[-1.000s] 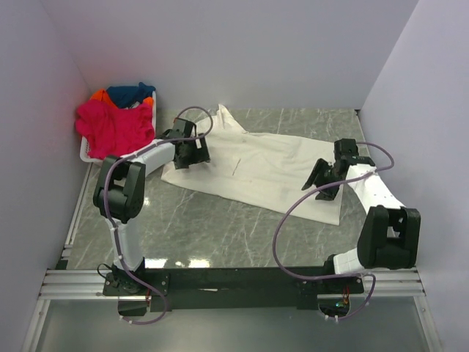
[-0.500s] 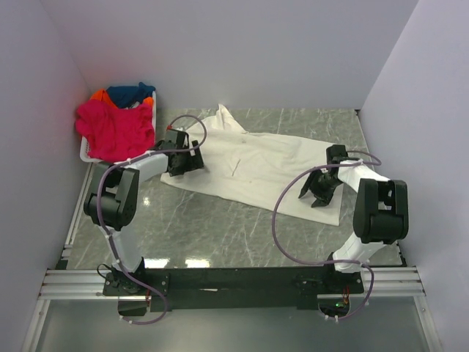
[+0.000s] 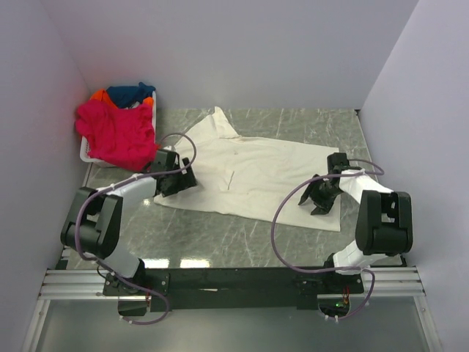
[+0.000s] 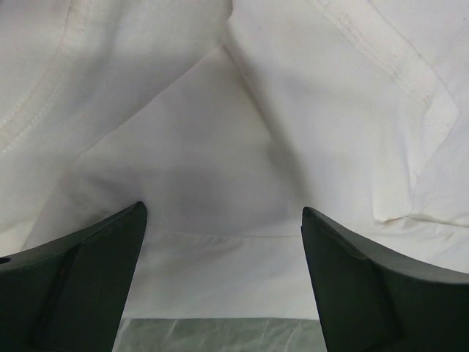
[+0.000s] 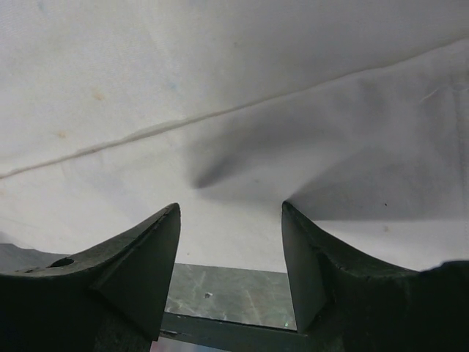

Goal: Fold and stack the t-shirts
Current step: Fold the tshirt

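Observation:
The cream t-shirt [image 3: 256, 172] lies spread across the green marble table. My left gripper [image 3: 178, 181] is open, low over the shirt's left edge; in the left wrist view [image 4: 223, 220] its jaws stand wide apart over the cream cloth [image 4: 220, 147]. My right gripper [image 3: 320, 199] is open, low over the shirt's right end; in the right wrist view [image 5: 231, 213] its jaws stand apart over the cloth's edge [image 5: 242, 110]. The magenta t-shirt [image 3: 117, 132], dark blue t-shirt [image 3: 130, 94] and orange t-shirt [image 3: 98, 95] are piled at the back left.
A white plastic basket [image 3: 86, 155] at the back left holds the coloured shirts. Grey walls close in the back, left and right. Bare marble [image 3: 220, 235] lies between the shirt and the black rail [image 3: 234, 279] at the near edge.
Both grippers moved toward the near edge and lower, now resting at the shirt's left and right ends. The cream shirt shifted nearer and lies flatter.

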